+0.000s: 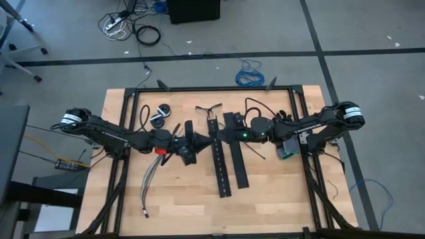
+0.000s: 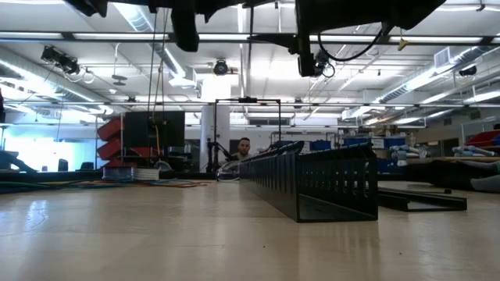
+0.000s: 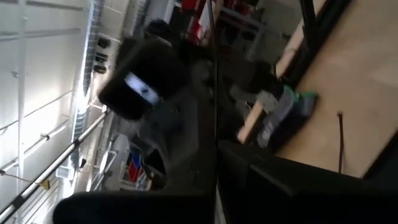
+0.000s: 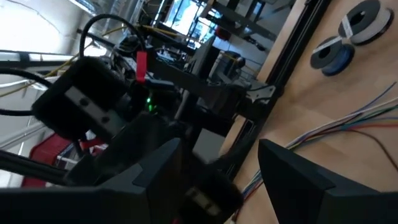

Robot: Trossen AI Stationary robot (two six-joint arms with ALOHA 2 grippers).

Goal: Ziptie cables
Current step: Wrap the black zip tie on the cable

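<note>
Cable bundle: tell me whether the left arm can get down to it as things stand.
Probably yes. The cables lie bare on the table well to the left of the raised left gripper's fingers, with only their back end under the arm. That gripper is shut, so it must open first.

Overhead, table-level, two wrist views; shared table

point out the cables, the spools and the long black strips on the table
cables (image 1: 150,178): high view, middle of the bundle, below the left arm
spools (image 1: 160,115): high view, between the two round spools at the table's far left
black strips (image 1: 223,162): high view, middle of the longer perforated strip
</note>
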